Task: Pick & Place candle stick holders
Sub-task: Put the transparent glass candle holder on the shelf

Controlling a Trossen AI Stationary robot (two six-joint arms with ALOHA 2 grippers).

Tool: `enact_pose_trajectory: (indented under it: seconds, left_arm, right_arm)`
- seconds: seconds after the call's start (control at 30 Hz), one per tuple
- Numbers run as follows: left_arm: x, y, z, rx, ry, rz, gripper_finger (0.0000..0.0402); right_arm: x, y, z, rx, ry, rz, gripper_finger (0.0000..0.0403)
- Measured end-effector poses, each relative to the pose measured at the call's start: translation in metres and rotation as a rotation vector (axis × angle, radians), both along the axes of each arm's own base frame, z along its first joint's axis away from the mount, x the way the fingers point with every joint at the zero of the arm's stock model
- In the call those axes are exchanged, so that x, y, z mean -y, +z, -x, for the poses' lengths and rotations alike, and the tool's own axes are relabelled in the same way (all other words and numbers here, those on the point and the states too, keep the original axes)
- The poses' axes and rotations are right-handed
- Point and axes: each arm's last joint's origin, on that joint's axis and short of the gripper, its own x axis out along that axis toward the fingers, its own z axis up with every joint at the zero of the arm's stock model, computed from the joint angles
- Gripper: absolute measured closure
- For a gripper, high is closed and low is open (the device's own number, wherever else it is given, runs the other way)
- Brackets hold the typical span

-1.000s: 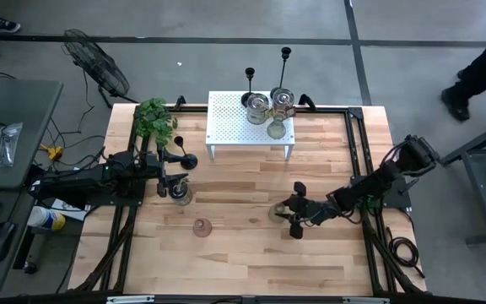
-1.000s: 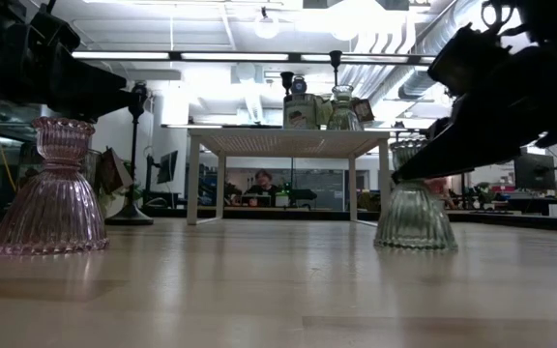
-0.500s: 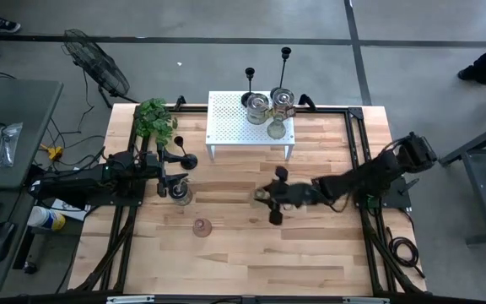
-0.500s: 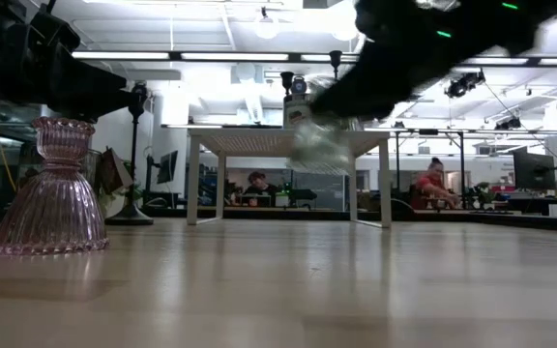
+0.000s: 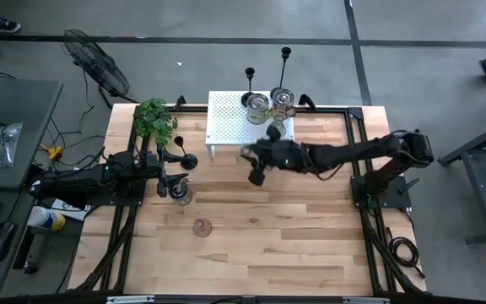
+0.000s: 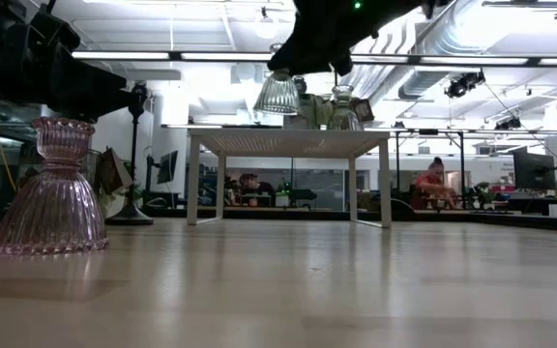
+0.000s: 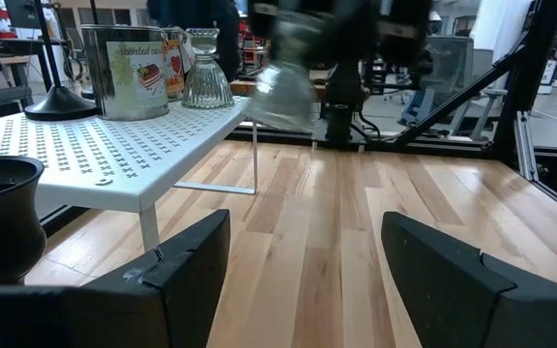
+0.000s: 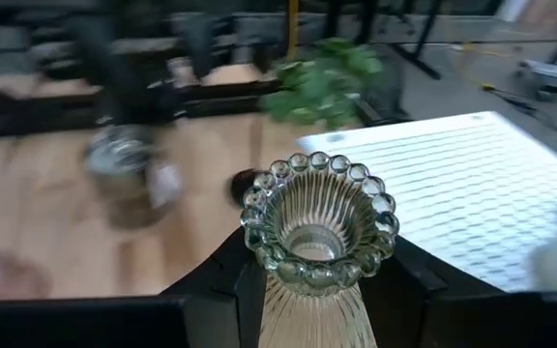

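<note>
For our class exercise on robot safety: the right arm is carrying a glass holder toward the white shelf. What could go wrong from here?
1. The right gripper holds the greenish glass holder in mid-air near the white shelf edge; it might clip the edge.
2. Jars and a glass holder crowd the shelf's far end, so a landing there could knock them.

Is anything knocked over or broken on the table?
Nothing stands out. The pink glass holder stands upright on the table, and the right gripper holds a ribbed glass holder by the white shelf. No spill shows.
</note>
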Motion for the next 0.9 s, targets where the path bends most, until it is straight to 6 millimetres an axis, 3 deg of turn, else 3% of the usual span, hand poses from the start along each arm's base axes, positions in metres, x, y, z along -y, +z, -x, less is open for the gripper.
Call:
enact_pose_trajectory:
  seconds: [0.2, 0.43, 0.9]
  left_arm:
    - [0.0, 0.0, 0.0, 0.0, 0.0, 0.0, 0.0137]
    - [0.0, 0.0, 0.0, 0.0, 0.0, 0.0, 0.0137]
    - [0.0, 0.0, 0.0, 0.0, 0.0, 0.0, 0.0137]
  right_arm:
    - [0.035, 0.013, -0.001, 0.042, -0.101, 0.001, 0.0279]
    - [0.064, 0.012, 0.005, 0.03, -0.188, -0.019, 0.0278]
    - [0.083, 0.001, 0.002, 0.007, -0.236, -0.048, 0.0278]
